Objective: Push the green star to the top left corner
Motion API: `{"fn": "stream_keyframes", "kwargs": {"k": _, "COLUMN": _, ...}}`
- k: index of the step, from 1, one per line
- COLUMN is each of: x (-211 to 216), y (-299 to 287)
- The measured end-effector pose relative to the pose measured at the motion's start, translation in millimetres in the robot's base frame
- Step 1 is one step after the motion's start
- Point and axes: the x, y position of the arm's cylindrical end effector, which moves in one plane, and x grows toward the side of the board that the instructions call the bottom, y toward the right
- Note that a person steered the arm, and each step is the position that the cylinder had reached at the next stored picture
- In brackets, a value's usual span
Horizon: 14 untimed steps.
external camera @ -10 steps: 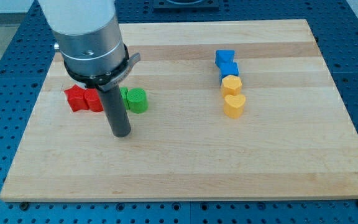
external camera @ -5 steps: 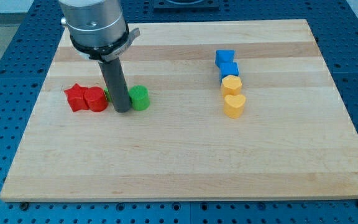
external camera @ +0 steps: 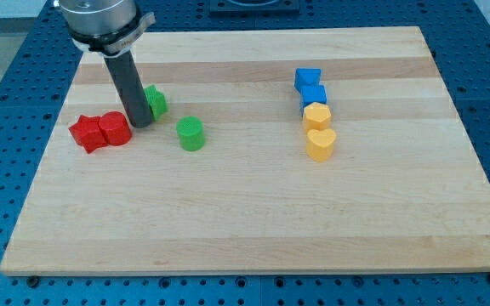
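Rod: the straight dark rod comes down from the grey metal arm head at the view's top left; my tip (external camera: 140, 124) rests on the pale wooden surface (external camera: 253, 221).
Claw: there is none on this arm, only the rod, so nothing is clasped or let go.
Green star: the green star-shaped block (external camera: 156, 102) sits just to the view's right of the rod, partly hidden behind it, seemingly touching it; it lies in the upper left part of the surface, short of the corner.
Green cylinder: the green round block (external camera: 190, 133) stands apart from the star, toward the view's lower right of it.
Red pair: a red star-like block (external camera: 86, 133) and a red rounded block (external camera: 115, 129) touch each other, to the view's lower left of the star, the rounded one close beside my tip.
Far column: well to the view's right of the star, two blue blocks (external camera: 308, 78) (external camera: 314, 94), an orange rounded block (external camera: 316, 115) and an orange heart-shaped block (external camera: 320, 144) run downward in a touching line.
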Motion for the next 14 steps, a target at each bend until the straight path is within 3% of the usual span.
{"fn": "stream_keyframes", "kwargs": {"k": 4, "x": -15.5, "y": 2.4}}
{"fn": "stream_keyframes", "kwargs": {"k": 6, "x": -41.3, "y": 40.9}}
{"fn": "stream_keyframes", "kwargs": {"k": 14, "x": -145.7, "y": 0.2}}
